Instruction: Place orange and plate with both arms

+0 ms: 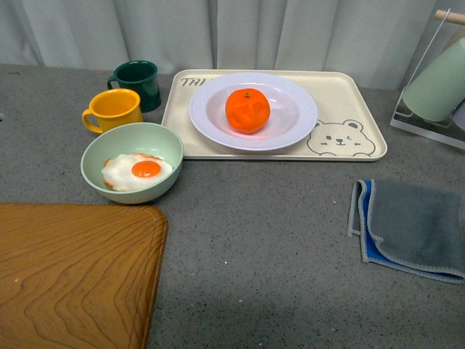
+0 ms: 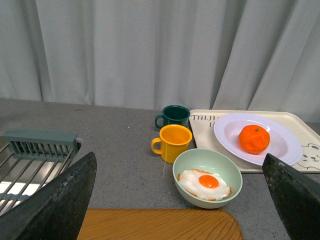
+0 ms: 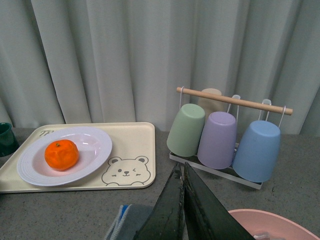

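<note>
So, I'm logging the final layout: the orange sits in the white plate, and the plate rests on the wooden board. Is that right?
Not quite. The orange is in the plate, but the plate rests on the beige bear tray, not the wooden board, which lies apart, nearer the camera. The front view shows it.

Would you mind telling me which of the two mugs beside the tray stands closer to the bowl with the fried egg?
The yellow mug: it stands right behind the pale green bowl, while the dark green mug sits farther back.
</note>
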Controlling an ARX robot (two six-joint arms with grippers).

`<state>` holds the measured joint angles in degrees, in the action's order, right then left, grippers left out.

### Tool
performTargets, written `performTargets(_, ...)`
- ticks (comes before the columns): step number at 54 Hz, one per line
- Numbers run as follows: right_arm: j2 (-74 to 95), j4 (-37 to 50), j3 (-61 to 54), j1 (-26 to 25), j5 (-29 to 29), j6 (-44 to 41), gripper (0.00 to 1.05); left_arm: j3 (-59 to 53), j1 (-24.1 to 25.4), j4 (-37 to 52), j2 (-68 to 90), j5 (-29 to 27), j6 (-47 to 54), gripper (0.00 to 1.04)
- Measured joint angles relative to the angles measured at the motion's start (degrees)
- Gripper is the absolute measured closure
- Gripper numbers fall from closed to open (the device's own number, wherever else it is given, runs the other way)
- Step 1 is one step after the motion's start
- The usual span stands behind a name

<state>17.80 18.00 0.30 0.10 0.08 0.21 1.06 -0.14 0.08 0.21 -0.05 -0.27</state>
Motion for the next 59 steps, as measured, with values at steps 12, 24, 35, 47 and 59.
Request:
performTargets(12, -4.0, -4.0, 0.0, 0.0, 0.0, 0.0, 1.04, 0.0, 0.0, 0.0, 0.0, 0.0, 0.0, 0.07)
performTargets(24, -7.8, -7.8, 0.0, 0.0, 0.0, 0.0, 1.04, 0.0, 0.0, 0.0, 0.0, 0.0, 0.0, 0.07)
performTargets(35, -17.5, -17.7, 0.0, 0.0, -0.2, 0.0, 1.04, 0.0, 0.0, 0.0, 0.0, 0.0, 0.0, 0.07)
performTargets(47, -17.6, -17.9, 0.0, 0.0, -0.2, -0.1, 0.70, 0.0, 0.0, 0.0, 0.0, 0.0, 0.0, 0.07)
performTargets(59, -17.6, -17.9, 0.0, 0.0, -0.2, -0.1, 0.31, 0.0, 0.0, 0.0, 0.0, 0.0, 0.0, 0.07)
